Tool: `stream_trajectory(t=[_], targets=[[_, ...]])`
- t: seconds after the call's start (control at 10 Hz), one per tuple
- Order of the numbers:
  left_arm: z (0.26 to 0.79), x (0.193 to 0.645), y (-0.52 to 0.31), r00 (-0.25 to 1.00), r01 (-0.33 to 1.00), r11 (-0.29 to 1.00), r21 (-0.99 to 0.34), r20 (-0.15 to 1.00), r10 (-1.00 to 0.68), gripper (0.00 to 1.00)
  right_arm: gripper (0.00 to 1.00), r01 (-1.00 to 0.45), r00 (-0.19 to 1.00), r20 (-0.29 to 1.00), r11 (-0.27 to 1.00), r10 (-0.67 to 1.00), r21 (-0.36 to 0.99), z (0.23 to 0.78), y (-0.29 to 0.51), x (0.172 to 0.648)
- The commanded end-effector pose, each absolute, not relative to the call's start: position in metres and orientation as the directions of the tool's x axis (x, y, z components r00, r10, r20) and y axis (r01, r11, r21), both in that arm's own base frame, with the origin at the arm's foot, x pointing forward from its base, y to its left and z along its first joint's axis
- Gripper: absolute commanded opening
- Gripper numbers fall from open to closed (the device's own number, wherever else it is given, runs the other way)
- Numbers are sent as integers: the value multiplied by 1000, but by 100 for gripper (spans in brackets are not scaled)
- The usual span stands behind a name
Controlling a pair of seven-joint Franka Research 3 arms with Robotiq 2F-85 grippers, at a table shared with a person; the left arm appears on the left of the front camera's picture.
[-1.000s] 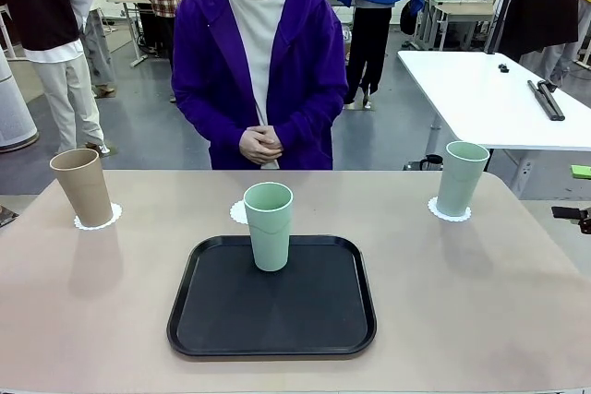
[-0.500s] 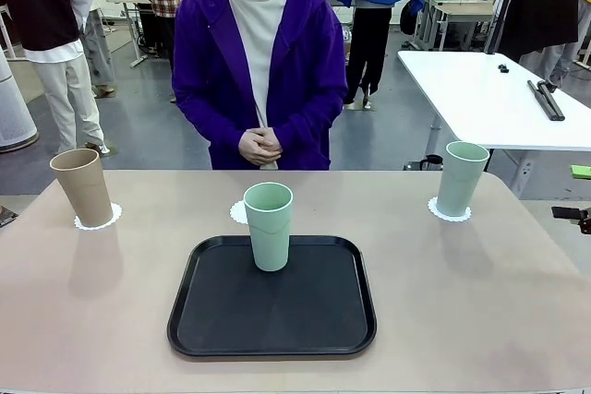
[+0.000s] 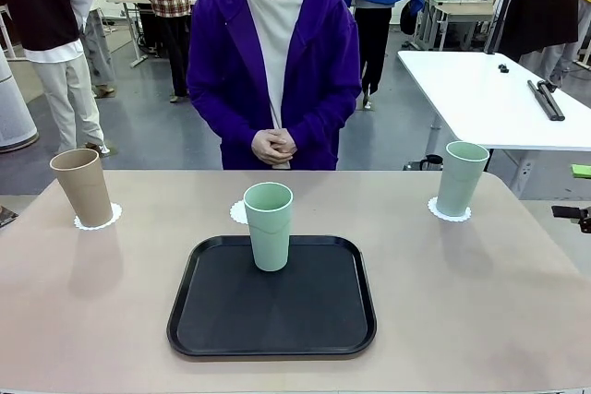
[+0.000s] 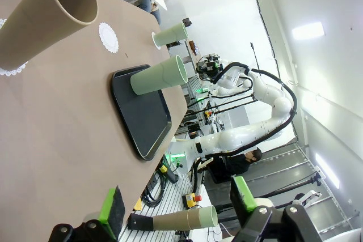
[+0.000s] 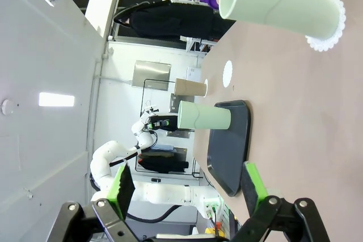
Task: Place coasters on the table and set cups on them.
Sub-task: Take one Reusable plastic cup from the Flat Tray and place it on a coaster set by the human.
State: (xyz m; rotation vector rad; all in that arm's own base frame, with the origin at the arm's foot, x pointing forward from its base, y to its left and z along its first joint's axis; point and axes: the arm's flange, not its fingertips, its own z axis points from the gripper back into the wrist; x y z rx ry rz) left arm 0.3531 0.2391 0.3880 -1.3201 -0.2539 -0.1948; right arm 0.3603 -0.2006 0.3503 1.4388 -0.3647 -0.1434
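Observation:
On the beige table (image 3: 480, 311) a tan-brown cup (image 3: 83, 186) stands on a lacy white coaster (image 3: 99, 220) at the far left. A mint cup (image 3: 461, 177) stands on a coaster (image 3: 449, 213) at the far right. Another mint cup (image 3: 269, 225) stands on the black tray (image 3: 272, 320), and a bare coaster (image 3: 238, 212) lies just behind it. My left gripper (image 4: 176, 202) is open and holds nothing, near the tan cup (image 4: 45, 18). My right gripper (image 5: 187, 185) is open with nothing in it, short of the mint cup (image 5: 278, 1) on its coaster (image 5: 330, 22).
A person in a purple jacket stands at the far side with hands (image 3: 273, 147) clasped above the table's edge. A white-topped table (image 3: 489, 99) stands behind on the right. Bare tabletop lies on both sides of the tray.
The person has shifted a little to the right. The cups, coasters and tray have not moved.

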Motion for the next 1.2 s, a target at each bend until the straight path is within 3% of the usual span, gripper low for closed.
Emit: stream_trajectory(t=[0.0, 0.2, 0.4, 0.5, 0.8, 1.1], targets=[[390, 351, 240, 954, 288, 235, -928, 299, 9, 100, 100, -263, 932, 306, 219, -194, 940, 386, -195, 370], [390, 351, 240, 954, 288, 235, -928, 299, 9, 100, 100, -414, 887, 462, 415, -16, 810, 477, -154, 405], [390, 351, 240, 954, 288, 235, -928, 299, 9, 100, 100, -603, 781, 558, 572, 281, 555, 555, -75, 425], [390, 351, 240, 954, 288, 235, -928, 299, 9, 100, 100, -698, 700, 566, 585, 437, 412, 577, -19, 425], [390, 351, 240, 954, 288, 235, -928, 299, 9, 100, 100, -872, 455, 484, 483, 747, 74, 575, 109, 410], [390, 351, 240, 954, 288, 235, -928, 299, 9, 100, 100, -932, 313, 354, 357, 881, -65, 518, 186, 408]])
